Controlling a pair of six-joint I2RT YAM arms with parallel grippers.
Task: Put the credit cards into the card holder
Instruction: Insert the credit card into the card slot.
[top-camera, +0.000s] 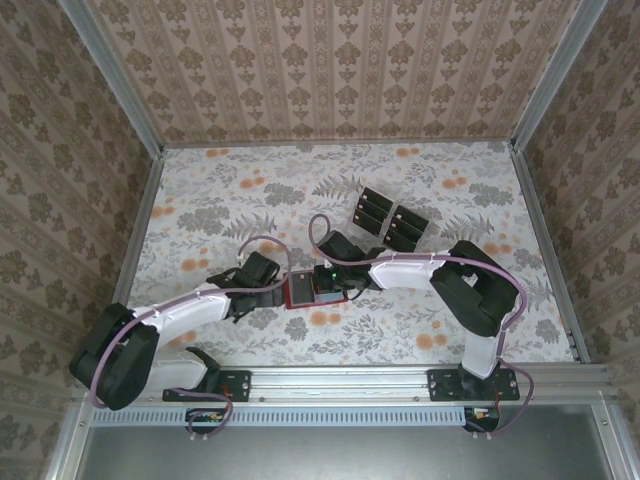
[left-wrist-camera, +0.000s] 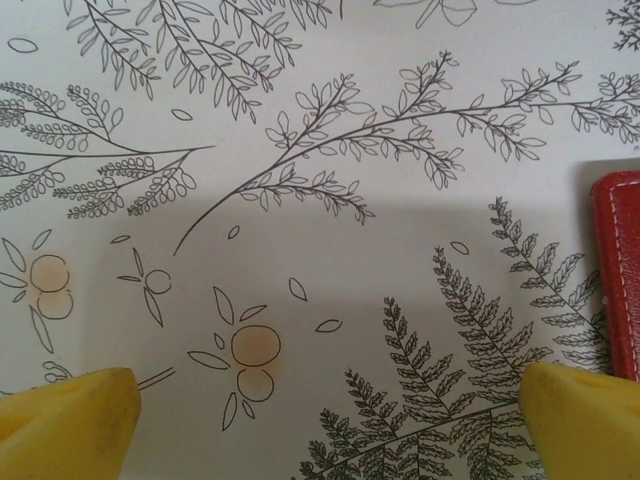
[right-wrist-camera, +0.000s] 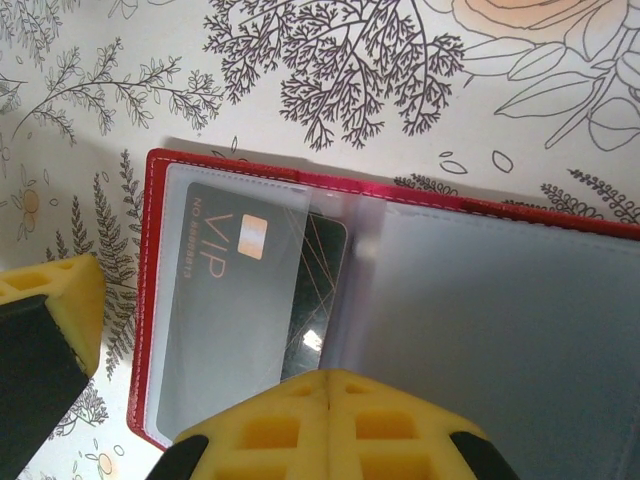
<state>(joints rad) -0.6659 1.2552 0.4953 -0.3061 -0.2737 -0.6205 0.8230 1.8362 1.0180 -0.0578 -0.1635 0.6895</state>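
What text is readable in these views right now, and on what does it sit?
"VIP": on the black card in the red card holder, right wrist view.
"NO" plus a serial beside it: too small to read.
Other cards farther back, top view: nothing legible.

We see the left gripper (left-wrist-camera: 326, 425) spread wide, its yellow fingertips (left-wrist-camera: 70, 425) poking in at the bottom corners above a tabletop (left-wrist-camera: 300, 200) printed with ferns and orange fruit. The red card holder (left-wrist-camera: 622, 270), white-stitched along its border, lies at the right edge, close by the right-hand fingertip.
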